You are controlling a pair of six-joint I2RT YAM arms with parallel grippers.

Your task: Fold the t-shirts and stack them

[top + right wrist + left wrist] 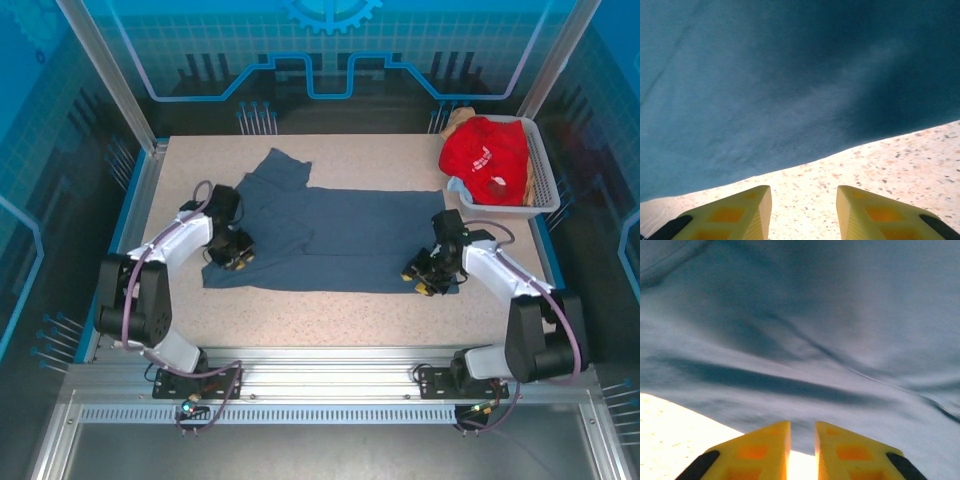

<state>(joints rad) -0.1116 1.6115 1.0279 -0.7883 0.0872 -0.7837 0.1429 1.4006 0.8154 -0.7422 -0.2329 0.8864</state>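
A slate-blue t-shirt (350,235) is seen spread flat at the centre of the speckled table (330,315), its long body laid from 9 to 3 o'clock and a sleeve pointed toward 11 o'clock. The left gripper (232,252) is placed at the shirt's 9 o'clock edge, over the cloth. In the left wrist view its yellow fingers (762,445) are held almost together, with only a thin bright slit left between them, and no cloth is caught in that slit. The wrinkled blue cloth is spread ahead of the tips, toward 12 o'clock, and bare table is shown at 8 o'clock.

The right gripper (424,280) is set at the shirt's 4 o'clock corner, by the near hem. In the right wrist view its fingers (867,210) are parted clearly, and only bare table is seen between them. The shirt's edge is found just beyond the tips, run from 8 o'clock up to 3 o'clock, so the cloth is not held.

A white mesh basket (545,170) is stood at 2 o'clock on the table. A red t-shirt (490,160) with white print is piled in it, with tan cloth (458,118) at its 11 o'clock and light blue cloth (458,186) at its 7 o'clock.
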